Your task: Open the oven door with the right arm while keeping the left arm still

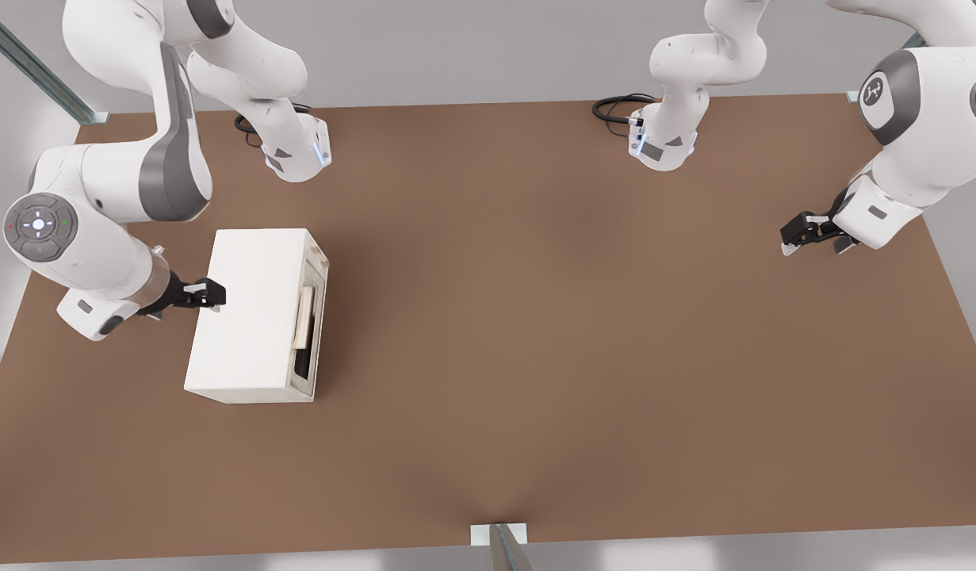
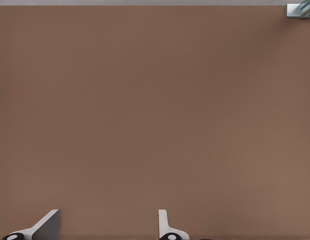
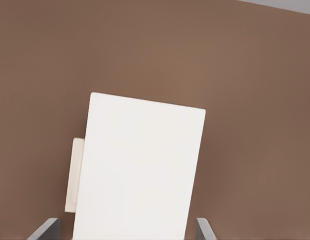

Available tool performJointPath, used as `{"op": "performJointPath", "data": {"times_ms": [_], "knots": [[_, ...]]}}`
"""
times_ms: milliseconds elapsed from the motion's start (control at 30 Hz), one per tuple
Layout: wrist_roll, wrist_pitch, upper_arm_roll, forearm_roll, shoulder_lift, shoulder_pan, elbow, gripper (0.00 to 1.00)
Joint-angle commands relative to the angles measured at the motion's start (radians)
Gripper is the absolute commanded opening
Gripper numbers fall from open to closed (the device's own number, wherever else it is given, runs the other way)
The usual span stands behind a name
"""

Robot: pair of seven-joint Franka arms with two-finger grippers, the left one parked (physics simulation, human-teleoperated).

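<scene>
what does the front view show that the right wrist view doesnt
Only the front view shows the oven door with its dark window, plus the right arm and its hand over the oven's back edge. Only the right wrist view shows the hand's open fingertips straddling the oven. Both show the oven's cream top and the brown table.

A brown table (image 1: 535,333) is carrying the cream oven (image 1: 254,317) near the front view's left edge, its door (image 1: 311,321) facing right; two arm bases and black cables (image 1: 614,107) are sitting along the far edge; the gripper (image 1: 206,293) is hovering over the oven's back edge, fingers apart.
</scene>
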Motion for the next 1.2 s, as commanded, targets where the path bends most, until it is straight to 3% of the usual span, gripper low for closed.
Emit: {"op": "performJointPath", "data": {"times_ms": [0, 100, 133, 267, 300, 333, 367, 400, 533, 900, 1167], "knots": [[0.03, -0.016, 0.0, 0.002, -0.002, 0.001, 0.001, 1.0], [0.038, -0.144, 0.009, -0.087, 0.067, 0.045, -0.002, 1.0], [0.056, -0.148, 0.009, -0.21, 0.084, 0.137, -0.024, 1.0], [0.523, -0.228, 0.009, -0.36, 0.133, 0.386, -0.061, 0.99], [0.624, -0.23, 0.009, -0.365, 0.153, 0.418, -0.061, 0.77], [0.698, -0.227, 0.009, -0.365, 0.181, 0.431, -0.061, 0.46], [0.714, -0.216, 0.008, -0.372, 0.197, 0.426, -0.071, 0.29], [0.731, -0.196, 0.006, -0.405, 0.201, 0.426, -0.1, 0.17], [0.797, -0.115, 0.002, -0.423, 0.222, 0.389, -0.162, 0.0], [1.012, -0.092, 0.014, -0.429, 0.256, 0.408, -0.165, 0.0], [1.05, -0.05, 0.016, -0.535, 0.274, 0.432, -0.18, 0.0]]}}
